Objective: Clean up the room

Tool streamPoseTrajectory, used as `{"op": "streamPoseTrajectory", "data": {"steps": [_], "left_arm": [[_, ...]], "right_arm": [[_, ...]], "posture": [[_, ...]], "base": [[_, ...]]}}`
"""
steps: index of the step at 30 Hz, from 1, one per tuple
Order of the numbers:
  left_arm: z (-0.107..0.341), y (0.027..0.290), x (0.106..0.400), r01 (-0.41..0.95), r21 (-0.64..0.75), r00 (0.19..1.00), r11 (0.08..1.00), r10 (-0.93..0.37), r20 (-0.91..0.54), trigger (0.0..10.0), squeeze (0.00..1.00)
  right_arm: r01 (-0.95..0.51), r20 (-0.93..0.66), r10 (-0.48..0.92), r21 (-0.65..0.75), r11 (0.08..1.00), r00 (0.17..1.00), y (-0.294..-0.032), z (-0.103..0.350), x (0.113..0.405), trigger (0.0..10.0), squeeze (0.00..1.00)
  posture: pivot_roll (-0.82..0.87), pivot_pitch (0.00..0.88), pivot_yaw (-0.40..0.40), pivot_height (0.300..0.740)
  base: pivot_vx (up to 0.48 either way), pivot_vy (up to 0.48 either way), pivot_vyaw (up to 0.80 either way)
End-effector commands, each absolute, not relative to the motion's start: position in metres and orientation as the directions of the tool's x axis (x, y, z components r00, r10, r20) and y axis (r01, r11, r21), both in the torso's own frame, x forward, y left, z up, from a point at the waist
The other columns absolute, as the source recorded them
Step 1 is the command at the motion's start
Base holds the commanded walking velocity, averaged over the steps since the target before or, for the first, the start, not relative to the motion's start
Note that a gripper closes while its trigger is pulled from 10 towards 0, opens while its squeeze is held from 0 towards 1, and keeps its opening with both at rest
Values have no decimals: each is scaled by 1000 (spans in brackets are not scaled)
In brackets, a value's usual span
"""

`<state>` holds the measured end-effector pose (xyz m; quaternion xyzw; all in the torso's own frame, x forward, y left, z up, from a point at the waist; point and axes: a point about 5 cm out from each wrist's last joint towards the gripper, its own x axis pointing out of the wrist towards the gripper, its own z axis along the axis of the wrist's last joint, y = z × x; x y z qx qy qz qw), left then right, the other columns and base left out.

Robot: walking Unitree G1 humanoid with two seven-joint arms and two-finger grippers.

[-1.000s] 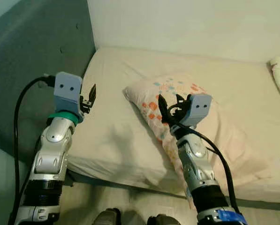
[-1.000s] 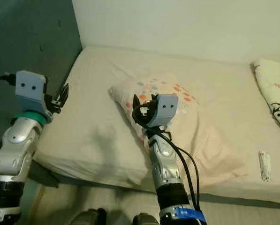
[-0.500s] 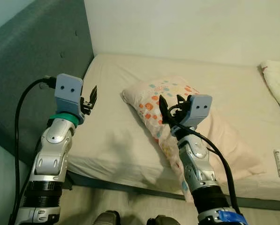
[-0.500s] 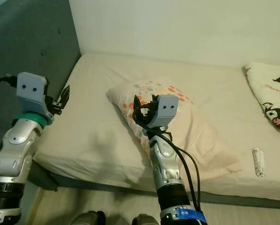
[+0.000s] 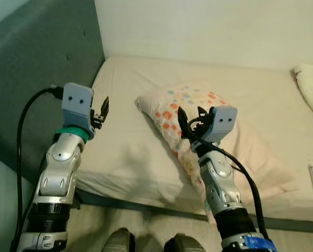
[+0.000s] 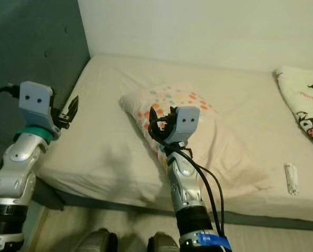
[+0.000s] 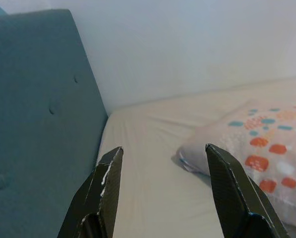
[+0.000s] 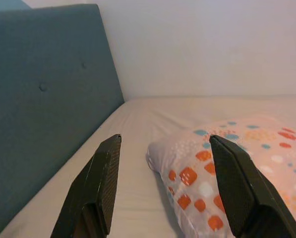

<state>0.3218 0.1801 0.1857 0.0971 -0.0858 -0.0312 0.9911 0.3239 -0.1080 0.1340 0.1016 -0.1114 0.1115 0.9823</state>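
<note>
A pale pillow (image 5: pixel 208 113) with orange and teal squares lies askew in the middle of the cream bed (image 5: pixel 130 152). My right gripper (image 5: pixel 189 114) hovers open over the pillow's near edge, holding nothing. Over the bed's left side my left gripper (image 5: pixel 103 106) is raised and open, also with nothing in it. In the right wrist view the pillow (image 8: pixel 232 168) lies just beyond the fingers (image 8: pixel 100 178). The left wrist view has the pillow (image 7: pixel 266 148) off to one side of that gripper (image 7: pixel 162 163).
A teal padded headboard (image 5: pixel 35 79) stands along the bed's left side, with a white wall (image 5: pixel 208 26) behind. A small white tube (image 6: pixel 291 177) lies near the bed's front right edge. A cream printed blanket (image 6: pixel 303 100) sits at the far right.
The camera has shifted slightly, so the whole scene sits a little differently in view. Both grippers hold the same open pose relative to the pillow.
</note>
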Motion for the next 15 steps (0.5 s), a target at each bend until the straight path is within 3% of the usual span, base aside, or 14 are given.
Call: {"op": "streamPoseTrajectory", "data": {"steps": [1, 15], "left_arm": [[181, 179, 320, 50, 196, 986, 979, -80, 149, 10000, 0], [180, 179, 320, 47, 197, 987, 979, -76, 144, 10000, 0]], "right_arm": [[-235, 229, 192, 179, 955, 954, -109, 130, 322, 10000, 0], [-214, 253, 169, 159, 964, 952, -115, 138, 325, 10000, 0]], "posture": [[40, 14, 35, 625], [40, 16, 37, 565]], "base": [[0, 0, 0], [0, 0, 0]]}}
